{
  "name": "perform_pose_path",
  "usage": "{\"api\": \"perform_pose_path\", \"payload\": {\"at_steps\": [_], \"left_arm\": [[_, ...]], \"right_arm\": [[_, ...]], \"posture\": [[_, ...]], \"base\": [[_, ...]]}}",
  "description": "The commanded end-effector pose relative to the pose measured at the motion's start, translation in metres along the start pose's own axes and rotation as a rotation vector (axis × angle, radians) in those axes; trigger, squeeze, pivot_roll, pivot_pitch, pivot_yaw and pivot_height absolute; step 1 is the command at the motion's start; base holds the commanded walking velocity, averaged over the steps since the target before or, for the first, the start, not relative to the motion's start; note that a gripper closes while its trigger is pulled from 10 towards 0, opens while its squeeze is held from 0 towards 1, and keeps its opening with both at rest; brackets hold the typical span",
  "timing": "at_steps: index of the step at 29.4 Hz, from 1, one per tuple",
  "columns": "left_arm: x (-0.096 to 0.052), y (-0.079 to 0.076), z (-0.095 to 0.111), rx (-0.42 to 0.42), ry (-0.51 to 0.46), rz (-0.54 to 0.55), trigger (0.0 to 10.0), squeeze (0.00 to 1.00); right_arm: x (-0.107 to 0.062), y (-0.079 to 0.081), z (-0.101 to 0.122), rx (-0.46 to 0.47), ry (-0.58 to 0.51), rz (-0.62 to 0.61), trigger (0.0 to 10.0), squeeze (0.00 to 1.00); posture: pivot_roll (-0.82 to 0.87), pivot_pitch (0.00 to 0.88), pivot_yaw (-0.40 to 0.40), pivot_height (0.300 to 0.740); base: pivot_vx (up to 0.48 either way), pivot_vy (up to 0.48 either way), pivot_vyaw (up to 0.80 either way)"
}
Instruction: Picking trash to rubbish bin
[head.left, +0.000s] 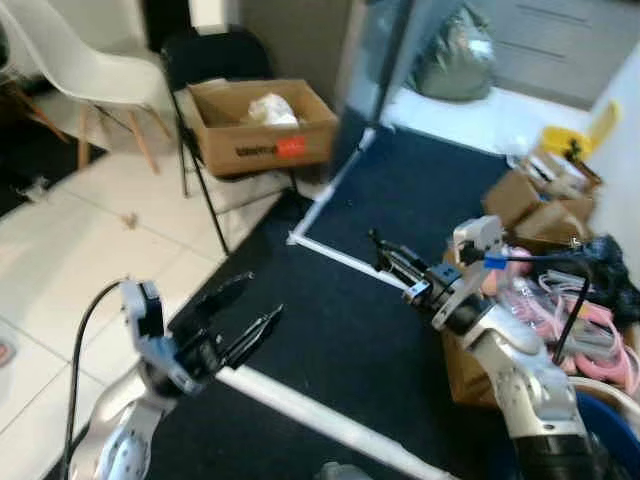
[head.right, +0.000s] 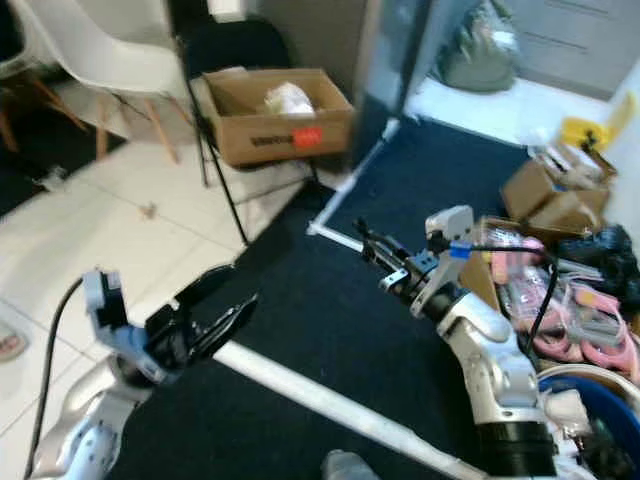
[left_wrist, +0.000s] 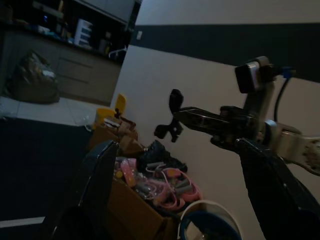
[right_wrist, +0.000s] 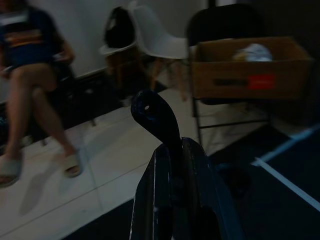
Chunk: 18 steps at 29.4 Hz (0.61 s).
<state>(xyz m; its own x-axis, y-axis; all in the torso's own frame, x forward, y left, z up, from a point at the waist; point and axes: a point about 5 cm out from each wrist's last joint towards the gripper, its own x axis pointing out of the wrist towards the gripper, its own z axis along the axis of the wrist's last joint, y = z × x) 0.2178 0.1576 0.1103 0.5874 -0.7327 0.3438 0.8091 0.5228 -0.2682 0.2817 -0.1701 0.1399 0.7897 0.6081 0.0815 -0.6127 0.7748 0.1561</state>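
Showed both arms raised above the dark carpet (head.left: 340, 330), near its white-taped edge (head.left: 330, 255) against the tiled floor (head.left: 60, 270).

Found the left pincer (head.left: 265, 296) spread wide and empty, and the right pincer (head.left: 378, 243) pressed narrow, fingers together, holding a small black object.

Located the likeliest trash, a crumpled white wad (head.left: 272, 108), inside an open cardboard box (head.left: 262, 148), towards the box's middle and below its rim. Found the box resting on the seat of a black folding chair (head.left: 215, 55), well apart from both pincers. Noted small scraps (head.left: 128, 220) on the tiles near the chair's front legs, too small to identify.

Placed the blue rubbish bin (head.right: 592, 392) with its pale rim beside the robot's right arm, just next to a carton of pink cables (head.left: 580, 320).

Judged the wad light, soft and easily crushed, like paper or tissue, with little risk of slipping or breaking. Judged a pinch across its raised upper folds best, taken from above to clear the box walls and flaps. Expected a shallow grip to tear off a corner only, so favoured closing deep around the bulk.

Noted a seated person (right_wrist: 35, 75) across the tiles, beside a white chair (head.left: 75, 55).
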Motion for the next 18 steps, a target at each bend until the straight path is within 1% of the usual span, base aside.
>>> {"api": "perform_pose_path", "payload": {"at_steps": [1, 5, 12, 14, 18], "left_arm": [[0.0028, 0.0007, 0.0001, 0.018, 0.003, 0.028, 10.0, 0.0], [0.0059, 0.0053, 0.0027, 0.026, 0.013, 0.084, 10.0, 0.0], [0.0103, 0.0062, 0.0069, 0.035, -0.002, 0.083, 10.0, 0.0], [0.0109, 0.006, 0.0084, 0.052, -0.009, 0.083, 10.0, 0.0], [0.0118, 0.0055, 0.0089, 0.051, -0.014, 0.079, 10.0, 0.0]], "right_arm": [[-0.0008, -0.0007, 0.0, -0.012, 0.009, 0.0, 10.0, 0.0], [-0.0007, -0.0006, 0.0, -0.014, 0.009, 0.002, 10.0, 0.0], [-0.0003, -0.0006, -0.0004, -0.015, 0.007, 0.004, 10.0, 0.0], [-0.0002, -0.0005, -0.0009, -0.015, 0.007, 0.003, 10.0, 0.0], [0.0007, 0.0012, -0.0004, -0.018, -0.003, 0.016, 10.0, 0.0]], "posture": [[-0.01, 0.0, -0.035, 0.74], [-0.01, 0.0, -0.035, 0.74], [-0.01, 0.0, -0.038, 0.74], [-0.01, 0.0, -0.038, 0.74], [0.0, 0.0, -0.038, 0.74]], "base": [[0.0, 0.0, -0.8], [0.0, 0.0, -0.8], [0.0, 0.0, -0.8], [0.0, 0.0, 0.0], [0.407, 0.0, 0.0]]}}
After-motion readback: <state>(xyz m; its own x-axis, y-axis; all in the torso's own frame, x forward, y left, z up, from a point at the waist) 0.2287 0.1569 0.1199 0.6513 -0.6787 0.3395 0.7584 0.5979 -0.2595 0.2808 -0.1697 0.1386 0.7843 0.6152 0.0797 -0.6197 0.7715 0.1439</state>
